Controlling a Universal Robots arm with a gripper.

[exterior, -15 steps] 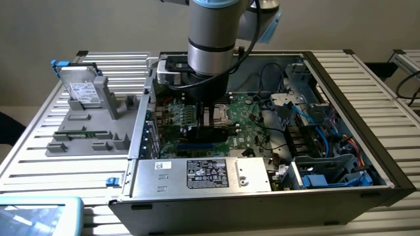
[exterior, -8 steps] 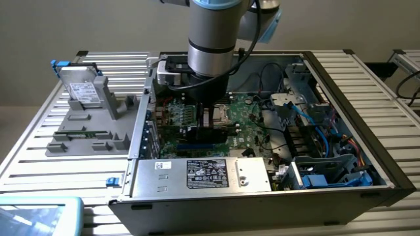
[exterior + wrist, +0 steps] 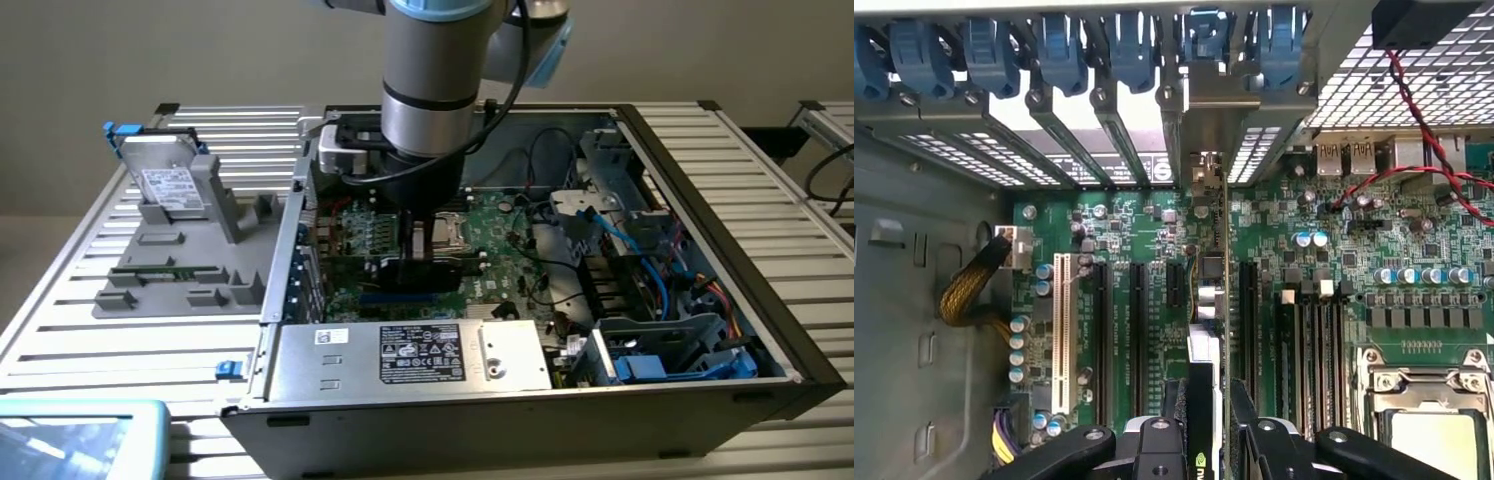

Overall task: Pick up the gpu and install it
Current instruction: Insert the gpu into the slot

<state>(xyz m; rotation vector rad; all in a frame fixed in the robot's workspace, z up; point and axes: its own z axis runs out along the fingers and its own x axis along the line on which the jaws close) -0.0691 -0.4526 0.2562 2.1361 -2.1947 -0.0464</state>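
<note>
The grey arm [image 3: 427, 90] reaches straight down into the open black computer case [image 3: 467, 432]. Its black hand [image 3: 1212, 425] grips the thin green-backed gpu card [image 3: 1210, 300], upright above the green motherboard [image 3: 1334, 250].

The gripper [image 3: 1206, 445] is clamping the gpu [image 3: 1203, 362] edge-on over the motherboard [image 3: 1154, 225], its metal bracket [image 3: 1209, 120] pointing toward the gripper's twelve o'clock, a white slot [image 3: 1062, 330] lying at ten o'clock.
</note>
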